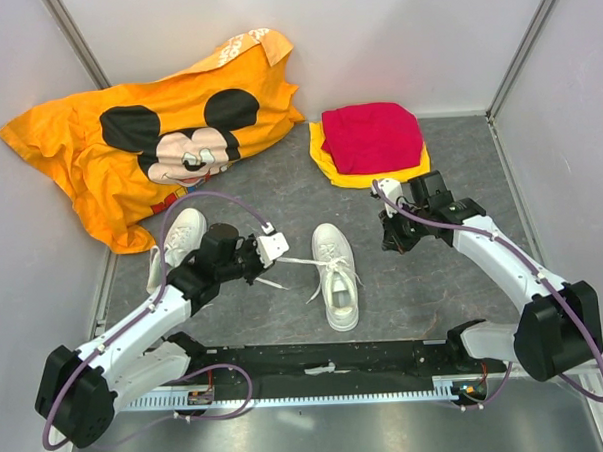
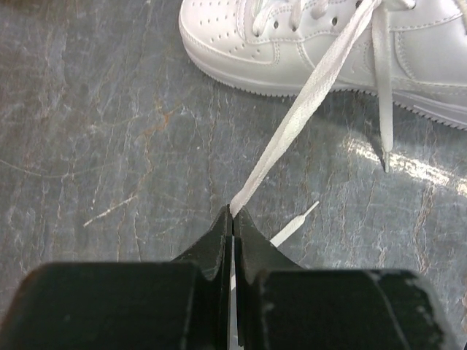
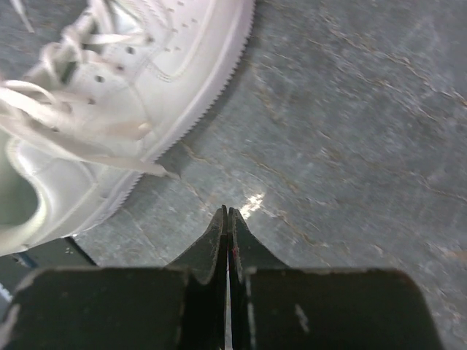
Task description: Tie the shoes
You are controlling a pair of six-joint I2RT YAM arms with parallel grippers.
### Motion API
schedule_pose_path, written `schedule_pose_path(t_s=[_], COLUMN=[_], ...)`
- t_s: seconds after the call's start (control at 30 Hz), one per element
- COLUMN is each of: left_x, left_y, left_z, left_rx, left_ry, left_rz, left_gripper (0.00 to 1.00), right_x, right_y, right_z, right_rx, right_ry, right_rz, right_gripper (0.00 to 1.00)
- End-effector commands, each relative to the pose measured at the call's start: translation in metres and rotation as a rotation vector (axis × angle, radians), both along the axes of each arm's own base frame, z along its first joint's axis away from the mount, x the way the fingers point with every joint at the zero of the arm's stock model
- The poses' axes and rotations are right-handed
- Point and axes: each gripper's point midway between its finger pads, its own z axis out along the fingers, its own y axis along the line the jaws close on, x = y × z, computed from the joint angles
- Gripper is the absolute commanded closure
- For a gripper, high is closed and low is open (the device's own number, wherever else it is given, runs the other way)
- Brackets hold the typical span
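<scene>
Two white shoes lie on the grey table. One shoe (image 1: 336, 277) is in the middle with its laces tied in a loose bow; the other shoe (image 1: 183, 234) lies to the left, partly behind my left arm. My left gripper (image 1: 275, 262) (image 2: 232, 213) is shut on a flat white lace (image 2: 292, 124) that runs taut from its tips up to the middle shoe (image 2: 306, 44). A lace end (image 2: 295, 222) of the other shoe lies on the table beside the fingers. My right gripper (image 1: 388, 245) (image 3: 228, 211) is shut with nothing in it, just right of the middle shoe (image 3: 146, 73).
An orange cartoon-mouse shirt (image 1: 148, 143) lies at the back left. A folded red cloth (image 1: 373, 135) sits on a yellow cloth (image 1: 329, 160) at the back middle. Grey walls enclose the table on three sides.
</scene>
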Motion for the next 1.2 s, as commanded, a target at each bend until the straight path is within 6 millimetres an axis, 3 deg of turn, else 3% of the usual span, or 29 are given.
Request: schedule_pose_path(t_s=[0.0,0.13,0.23,0.33,0.37,0.47,0.73,1.17], left_x=[0.004,0.000,-0.005,-0.010,-0.010,-0.010,-0.005,-0.001], left_y=[0.015,0.015,0.006,-0.002,-0.004,-0.012,-0.024,-0.029], left_z=[-0.006,-0.010,-0.004,-0.003,-0.002,0.002,0.001,-0.002], left_rx=[0.058,0.064,0.031,0.015,0.013,-0.001,-0.009,-0.010], left_ry=[-0.032,-0.028,-0.028,-0.022,-0.031,-0.030,-0.001,0.032], left_rz=[0.031,0.012,-0.041,-0.098,-0.113,-0.159,-0.203,-0.201], left_gripper=[0.98,0.98,0.98,0.98,0.98,0.99,0.98,0.99], right_x=[0.015,0.017,0.004,-0.003,0.001,0.010,0.024,0.002], right_y=[-0.017,-0.019,0.004,0.025,0.026,0.033,0.052,0.075], right_z=[0.001,0.000,0.008,0.017,0.019,0.023,0.004,-0.032], right_rx=[-0.068,-0.074,0.038,0.144,0.144,0.144,0.184,0.154], right_ry=[-0.076,-0.081,-0.047,-0.028,-0.055,-0.133,-0.196,-0.204], right_rz=[-0.073,-0.080,0.021,0.123,0.152,0.269,0.461,0.685], right_gripper=[1.00,1.00,1.00,0.65,0.48,0.31,0.28,0.30])
